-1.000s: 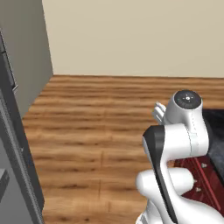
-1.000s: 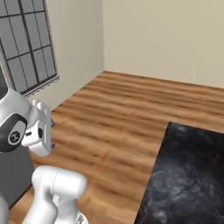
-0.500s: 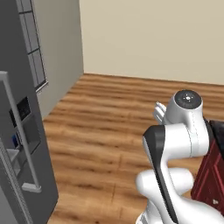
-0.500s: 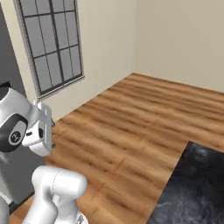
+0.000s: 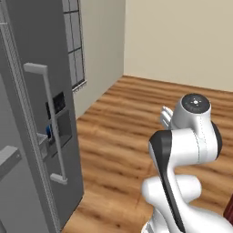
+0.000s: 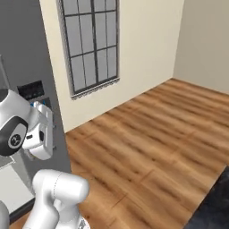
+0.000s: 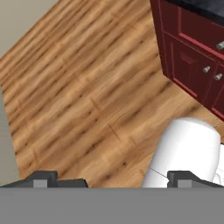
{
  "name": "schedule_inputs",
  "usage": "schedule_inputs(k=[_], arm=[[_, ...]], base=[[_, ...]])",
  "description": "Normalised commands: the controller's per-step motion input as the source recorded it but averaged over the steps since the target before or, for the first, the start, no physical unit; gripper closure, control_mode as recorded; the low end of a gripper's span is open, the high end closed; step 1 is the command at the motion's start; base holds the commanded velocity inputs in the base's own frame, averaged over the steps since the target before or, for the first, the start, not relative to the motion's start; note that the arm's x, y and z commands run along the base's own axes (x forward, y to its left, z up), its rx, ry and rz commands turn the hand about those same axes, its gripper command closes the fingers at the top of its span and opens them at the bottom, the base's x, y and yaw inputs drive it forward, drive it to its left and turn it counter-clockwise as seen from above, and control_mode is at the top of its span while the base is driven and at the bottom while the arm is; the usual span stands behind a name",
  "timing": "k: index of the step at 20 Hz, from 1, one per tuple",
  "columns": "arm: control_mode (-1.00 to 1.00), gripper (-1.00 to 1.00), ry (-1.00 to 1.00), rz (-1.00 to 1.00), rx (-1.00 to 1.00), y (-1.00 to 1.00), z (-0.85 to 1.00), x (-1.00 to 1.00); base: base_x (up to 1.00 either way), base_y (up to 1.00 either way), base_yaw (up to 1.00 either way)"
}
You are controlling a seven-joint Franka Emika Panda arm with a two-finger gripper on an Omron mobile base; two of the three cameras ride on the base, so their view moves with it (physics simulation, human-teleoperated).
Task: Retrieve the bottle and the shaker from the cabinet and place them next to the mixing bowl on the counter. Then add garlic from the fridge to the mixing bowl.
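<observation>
The grey fridge (image 5: 32, 136) stands upright at far left, its right door shut, long bar handle (image 5: 50, 123) vertical, top cut off. The gripper (image 7: 113, 178), jaws spread wide and empty, looks down on wooden floor (image 7: 78, 87) beside red cabinets (image 7: 192, 52).

- Wooden plank floor (image 5: 123, 118), warm brown, running to the far walls.
- Cream walls (image 5: 182, 41) meeting at a room corner.
- Tall window (image 6: 91, 42) with grey frame and grid of panes, set in the wall beside the grey appliance.
- Dark red cabinet (image 7: 192, 48) with small round metal knobs, standing on the floor in the hand view.
- Black stone counter (image 7: 205, 8) topping that cabinet, at the frame's upper right.
</observation>
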Motion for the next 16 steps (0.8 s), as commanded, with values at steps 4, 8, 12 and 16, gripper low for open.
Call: schedule_inputs(k=[4,8,12,16], arm=[[1.00,-1.00,0.00,0.00,0.00,0.00,0.00,0.00],[1.00,-1.00,0.00,0.00,0.00,0.00,0.00,0.00],[1.00,-1.00,0.00,0.00,0.00,0.00,0.00,0.00],[1.00,-1.00,0.00,0.00,0.00,0.00,0.00,0.00]], base=[[0.50,-0.43,0.42],[0.51,-0.42,0.40],[0.50,-0.42,0.41],[0.57,-0.49,0.40]])
